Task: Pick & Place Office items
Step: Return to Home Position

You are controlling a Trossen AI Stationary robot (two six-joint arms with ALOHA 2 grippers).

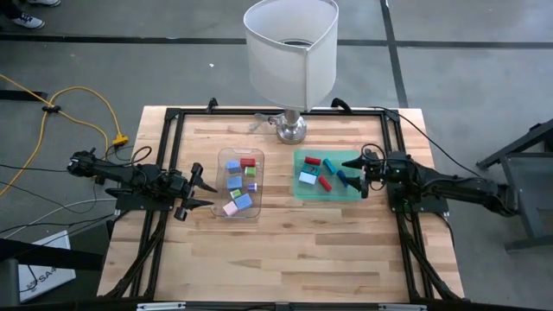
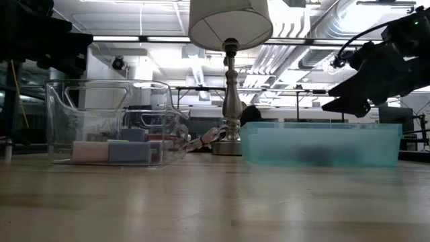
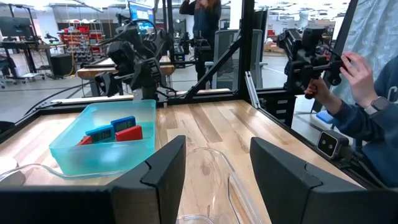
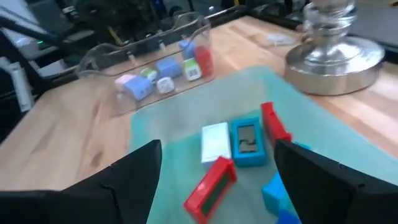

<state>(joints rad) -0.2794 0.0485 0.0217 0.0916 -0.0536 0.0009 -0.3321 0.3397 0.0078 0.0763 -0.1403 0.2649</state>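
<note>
The office items lie in two trays. Several small blocks, blue, red, green and pink, sit in the clear tray (image 1: 238, 186). Red, blue, teal and white pieces (image 4: 216, 142) lie on the floor of the green translucent tray (image 1: 327, 175). My left gripper (image 1: 206, 183) stands open and level at the clear tray's left end; the tray's curved rim (image 3: 211, 163) shows between and below its fingers. My right gripper (image 1: 363, 173) is open and tipped slightly down, above the green tray's right edge. A blue block (image 4: 211, 186) lies below its fingers.
A table lamp with a white shade (image 1: 289, 52) and a metal base (image 1: 291, 130) stands at the far middle, just behind both trays. A black frame (image 1: 173, 117) runs along the table's edges. A person's hands (image 3: 357, 74) work a handle beyond the table.
</note>
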